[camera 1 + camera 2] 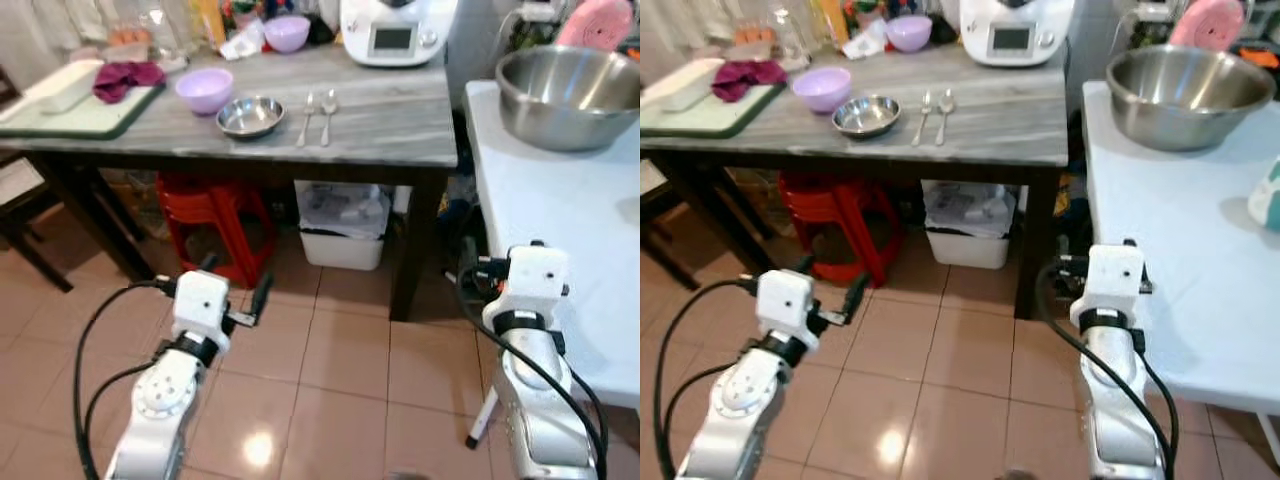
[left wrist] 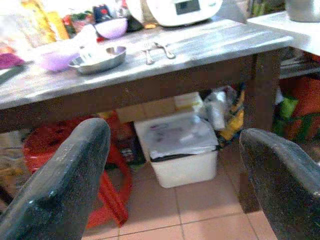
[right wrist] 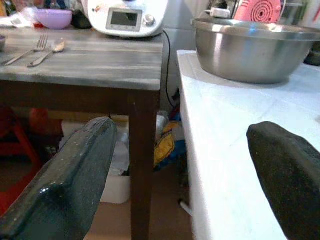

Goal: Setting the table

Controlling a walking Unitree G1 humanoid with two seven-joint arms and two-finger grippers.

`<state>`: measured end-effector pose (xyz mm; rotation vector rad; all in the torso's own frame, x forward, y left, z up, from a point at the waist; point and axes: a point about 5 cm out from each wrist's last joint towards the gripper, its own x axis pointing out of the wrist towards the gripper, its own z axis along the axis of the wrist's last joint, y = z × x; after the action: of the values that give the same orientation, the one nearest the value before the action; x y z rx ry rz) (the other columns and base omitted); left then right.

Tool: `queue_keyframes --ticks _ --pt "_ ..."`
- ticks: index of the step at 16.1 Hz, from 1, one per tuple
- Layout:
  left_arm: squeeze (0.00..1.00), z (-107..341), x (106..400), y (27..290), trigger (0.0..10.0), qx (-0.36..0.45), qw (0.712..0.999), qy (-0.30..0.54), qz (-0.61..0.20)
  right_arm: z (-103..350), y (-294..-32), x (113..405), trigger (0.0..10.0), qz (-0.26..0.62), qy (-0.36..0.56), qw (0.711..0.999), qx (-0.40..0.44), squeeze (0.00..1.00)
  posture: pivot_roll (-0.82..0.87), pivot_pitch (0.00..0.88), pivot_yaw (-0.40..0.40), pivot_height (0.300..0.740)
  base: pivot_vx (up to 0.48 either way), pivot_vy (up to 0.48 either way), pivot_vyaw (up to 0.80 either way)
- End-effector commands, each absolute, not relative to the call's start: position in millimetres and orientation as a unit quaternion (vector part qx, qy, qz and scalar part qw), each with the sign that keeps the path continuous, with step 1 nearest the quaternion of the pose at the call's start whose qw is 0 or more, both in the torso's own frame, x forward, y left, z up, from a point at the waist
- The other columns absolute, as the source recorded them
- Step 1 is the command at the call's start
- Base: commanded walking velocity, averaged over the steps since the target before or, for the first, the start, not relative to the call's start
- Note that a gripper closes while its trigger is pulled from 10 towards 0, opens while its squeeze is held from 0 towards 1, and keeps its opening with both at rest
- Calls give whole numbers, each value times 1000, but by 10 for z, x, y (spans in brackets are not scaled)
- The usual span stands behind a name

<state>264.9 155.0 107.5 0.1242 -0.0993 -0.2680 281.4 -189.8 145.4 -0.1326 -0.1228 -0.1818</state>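
Tableware sits on the grey wooden table (image 1: 400,130): a steel bowl (image 1: 250,116) w/ a fork (image 1: 306,118) and spoon (image 1: 328,112) just beside it, a purple bowl (image 1: 204,89) on its other side, a second purple bowl (image 1: 287,32) further back. White kitchen machine (image 1: 395,30) at the rear; green tray (image 1: 90,115) w/ a red cloth (image 1: 127,76) at the far left. Large steel mixing bowl (image 1: 568,95) rests on the white table (image 1: 560,220) to the right. Left gripper (image 2: 170,170) and right gripper (image 3: 185,175) are held a little above table height, fingers spread wide, both empty. Progress, judged: one place looks partly laid; nothing in hand, approach to table remains.
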Motion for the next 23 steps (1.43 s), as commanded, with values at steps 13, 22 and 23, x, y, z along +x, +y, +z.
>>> queue_keyframes --ticks 13,22,23 --pt "0 1100 2665 1438 10000 56 986 -55 -146 1476 -1901 2795 10000 -88 -72 990 -86 0 -147 99 110 740 0 -480 -160" --pt "0 1123 2658 1390 10000 33 982 -60 -174 1460 -1879 2794 10000 -85 -71 990 -82 0 -149 105 113 740 0 -107 159" --pt "0 1129 2657 1385 10000 31 982 -62 -178 1460 -1869 2793 10000 -80 -73 991 -83 0 -147 104 114 740 255 0 0"
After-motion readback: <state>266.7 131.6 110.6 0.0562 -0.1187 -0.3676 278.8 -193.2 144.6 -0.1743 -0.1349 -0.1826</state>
